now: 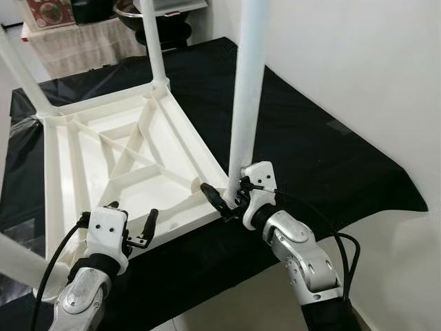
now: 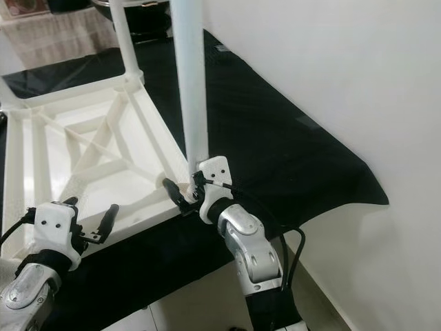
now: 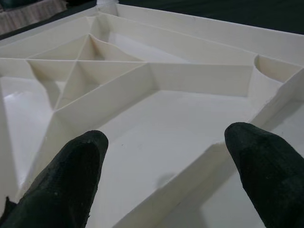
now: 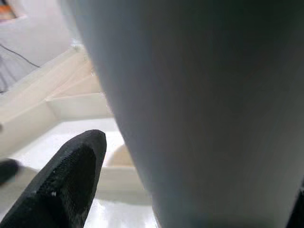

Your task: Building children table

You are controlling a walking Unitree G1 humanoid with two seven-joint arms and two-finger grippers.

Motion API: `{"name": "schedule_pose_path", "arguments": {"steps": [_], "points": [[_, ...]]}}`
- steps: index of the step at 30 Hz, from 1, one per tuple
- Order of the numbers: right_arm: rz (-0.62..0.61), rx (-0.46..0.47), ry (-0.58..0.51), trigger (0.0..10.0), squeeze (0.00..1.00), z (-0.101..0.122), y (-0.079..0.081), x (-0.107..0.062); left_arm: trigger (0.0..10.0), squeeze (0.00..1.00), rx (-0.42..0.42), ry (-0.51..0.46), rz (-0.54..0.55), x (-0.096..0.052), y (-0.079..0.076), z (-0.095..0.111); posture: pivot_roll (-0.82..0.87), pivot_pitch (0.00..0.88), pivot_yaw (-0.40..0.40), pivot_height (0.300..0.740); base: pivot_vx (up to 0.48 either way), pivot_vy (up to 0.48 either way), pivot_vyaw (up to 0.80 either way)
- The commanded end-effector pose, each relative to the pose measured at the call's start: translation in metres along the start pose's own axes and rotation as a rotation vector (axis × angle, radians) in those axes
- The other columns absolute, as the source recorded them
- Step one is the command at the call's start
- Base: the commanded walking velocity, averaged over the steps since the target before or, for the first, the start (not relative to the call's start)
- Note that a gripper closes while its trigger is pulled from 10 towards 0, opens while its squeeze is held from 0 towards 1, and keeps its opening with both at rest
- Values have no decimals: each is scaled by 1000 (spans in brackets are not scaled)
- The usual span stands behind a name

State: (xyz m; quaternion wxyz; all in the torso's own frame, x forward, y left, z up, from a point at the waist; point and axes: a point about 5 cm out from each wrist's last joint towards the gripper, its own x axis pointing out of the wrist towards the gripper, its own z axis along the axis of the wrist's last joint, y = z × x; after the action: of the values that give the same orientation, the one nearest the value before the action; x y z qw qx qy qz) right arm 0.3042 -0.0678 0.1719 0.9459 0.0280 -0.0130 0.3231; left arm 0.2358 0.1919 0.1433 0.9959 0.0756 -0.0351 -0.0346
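A white plastic children's table (image 1: 117, 158) lies upside down on a black cloth (image 1: 310, 152), its ribbed underside facing up. A thick white leg (image 1: 247, 89) stands upright in the near right corner socket. My right gripper (image 1: 227, 189) is at that leg's base, open, and in the right wrist view the leg (image 4: 199, 95) stands between its fingers with a gap beside one black finger (image 4: 71, 180). My left gripper (image 1: 134, 221) hovers open at the table's near rim, both fingertips (image 3: 71, 171) spread over the tabletop's underside (image 3: 156, 128).
Three more legs rise from the other corners: far (image 1: 153, 41), far left (image 1: 21, 69) and near left (image 1: 17, 262). A white wall (image 1: 372, 62) runs close along the right. A cloth-covered stand (image 1: 76, 38) and a dark pot (image 1: 162, 31) sit at the back.
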Motion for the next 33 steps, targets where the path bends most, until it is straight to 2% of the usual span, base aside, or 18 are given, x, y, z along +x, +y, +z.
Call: {"name": "schedule_pose_path", "arguments": {"steps": [1,5,17,18,19,23,26,28,29,31,33], "points": [[120,28,-5,10000,0,0,24,4,10000,0,7,24,5,-2,0,-5,70,176,-2,740,0,0,0],[137,26,1,10000,0,-2,28,5,10000,0,10,24,5,-2,-1,-5,71,174,-4,740,0,0,0],[120,-7,20,10000,0,-5,23,5,10000,0,12,24,3,-2,-3,-6,68,168,-4,740,0,0,0],[103,-24,29,10000,0,-7,21,4,10000,0,12,24,1,-2,-3,-6,67,169,-3,740,0,0,0],[28,-14,-7,10000,0,-4,5,2,10000,0,10,23,-6,-2,-4,-5,68,170,-4,740,0,0,0],[3,-18,-20,10000,0,-3,-3,-1,10000,0,4,24,-20,-2,-6,-5,65,172,-3,740,0,0,0],[24,-11,-37,10000,0,-2,-8,-6,10000,0,-15,23,-69,-3,-13,-5,65,175,-3,740,0,0,533],[59,-38,-29,10000,0,-4,-9,-10,10000,0,-35,17,-152,-5,-25,-3,65,177,-2,740,0,0,562],[59,-38,-29,10000,0,-4,-9,-10,10000,0,-35,17,-152,-5,-25,-3,65,177,-2,740,0,0,556],[75,-57,-11,10000,0,-7,-8,-12,10000,0,-67,11,-244,-8,-37,0,65,180,0,740,0,0,0],[74,-63,-6,10000,0,-8,-9,-12,10000,0,-74,9,-264,-9,-40,1,65,180,0,740,0,0,0]]}}
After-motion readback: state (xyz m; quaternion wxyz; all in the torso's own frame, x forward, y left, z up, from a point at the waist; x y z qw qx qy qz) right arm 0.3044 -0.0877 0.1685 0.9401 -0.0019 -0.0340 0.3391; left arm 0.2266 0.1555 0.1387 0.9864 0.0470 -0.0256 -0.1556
